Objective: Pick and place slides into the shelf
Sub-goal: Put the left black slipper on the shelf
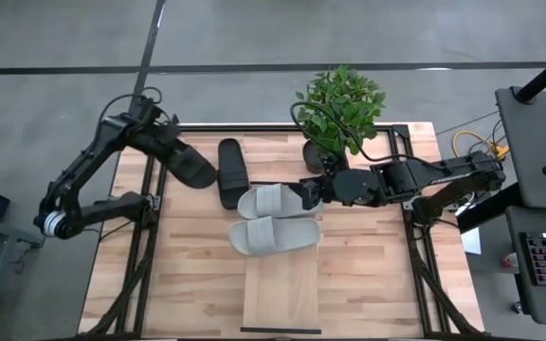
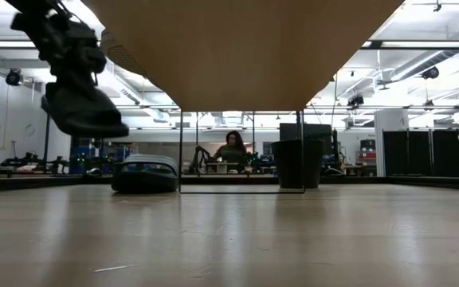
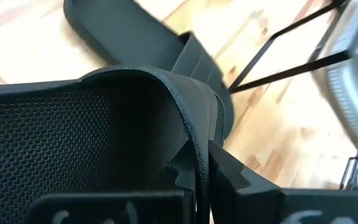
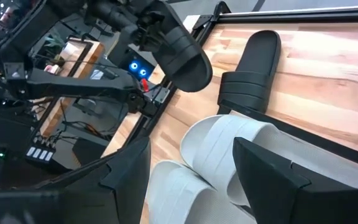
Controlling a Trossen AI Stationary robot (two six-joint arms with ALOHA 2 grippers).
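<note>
1. The left gripper [image 1: 171, 144] is clamped tight on the strap of a black slide [image 1: 190, 167] and holds it up in the air, near the table's far left corner.
2. The right gripper [image 1: 303, 190] has its fingers apart above a grey slide [image 1: 266, 200].
3. To do well, it should leave that slide on the shelf and keep clear.
4. The shelf [image 1: 282, 298] waits at the near edge.
5. The other grey slide [image 1: 275, 235] touches this one and may get bumped.
6. A potted plant [image 1: 339, 104] stands close behind the arm.
7. The second black slide [image 1: 231, 171] lies beside them.

Two matte black slides [image 1: 232, 171], two pale grey slides [image 1: 275, 235], pale wood shelf [image 1: 281, 294].
</note>
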